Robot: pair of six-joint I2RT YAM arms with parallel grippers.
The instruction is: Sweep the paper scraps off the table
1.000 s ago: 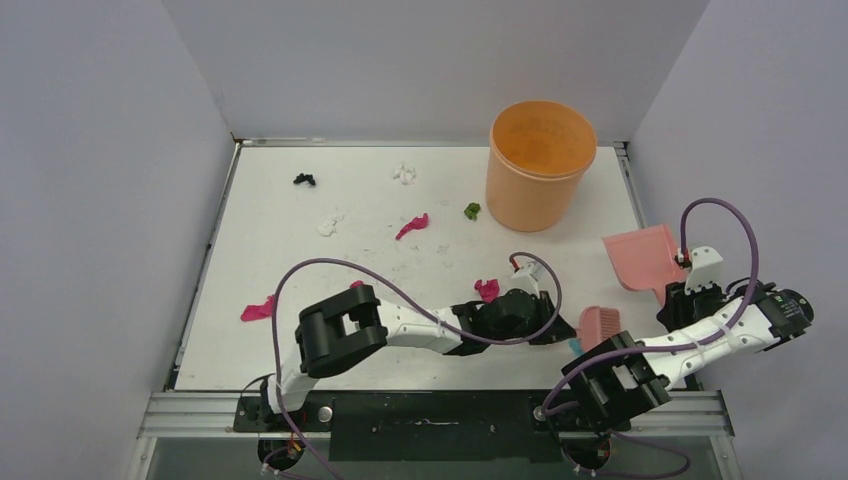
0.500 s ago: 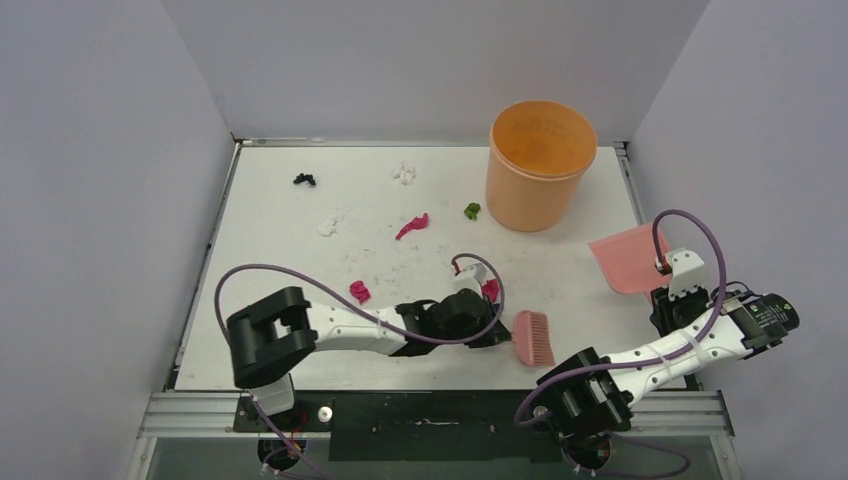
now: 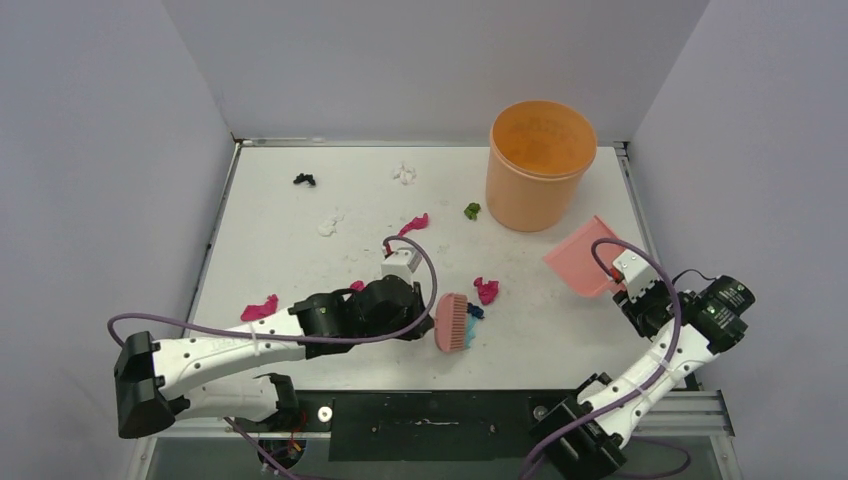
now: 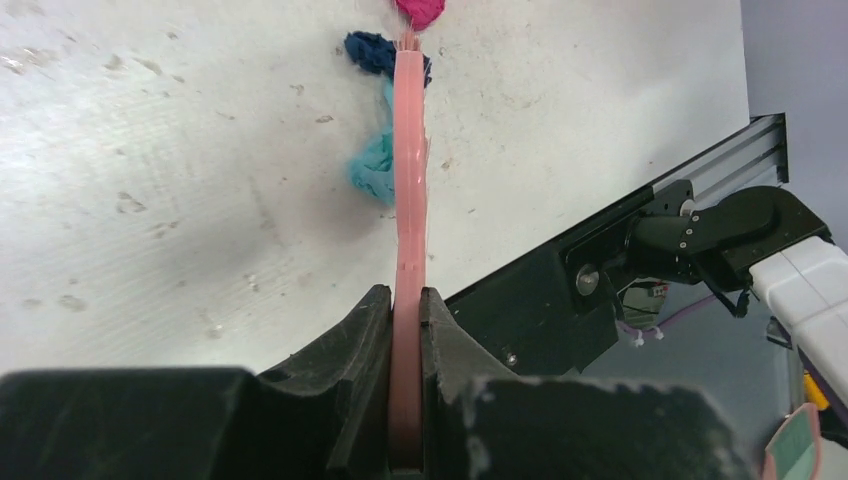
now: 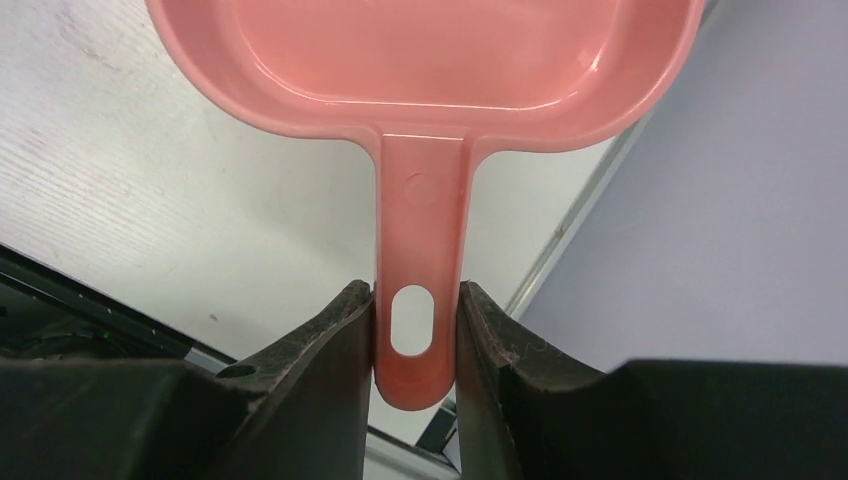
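– White table (image 3: 560, 345) fills most of my overhead feed, scuffed, with metal edges. Next in size is the orange bucket (image 3: 540, 165), upright at the far right corner.

– And the tools?

– My right gripper (image 5: 415, 300) is clamped narrow on the handle of the pink dustpan (image 5: 420, 60). The pan sits near the table's right edge, on my side of the bucket. I can't tell whether its lip touches the surface. My left gripper (image 4: 405, 310) is pinched tight on the pink brush (image 4: 408, 150). From the wrist I see it edge-on, its head low over the near middle of the table.

– Where's the paper?

– The paper scraps (image 3: 327, 226) are all on the table. A light blue scrap (image 4: 372, 168) touches the brush. A dark blue scrap (image 4: 370, 52) lies at its tip, and a magenta scrap (image 3: 487, 290) just beyond that. A second magenta piece (image 3: 260, 308) lies toward the left edge, and a small third (image 3: 357, 287) is beside my left wrist. Further back I see a fourth magenta bit (image 3: 412, 225) and a green scrap (image 3: 472, 210) near the bucket. A white scrap (image 3: 404, 174) and a black scrap (image 3: 304, 180) lie by the far edge.
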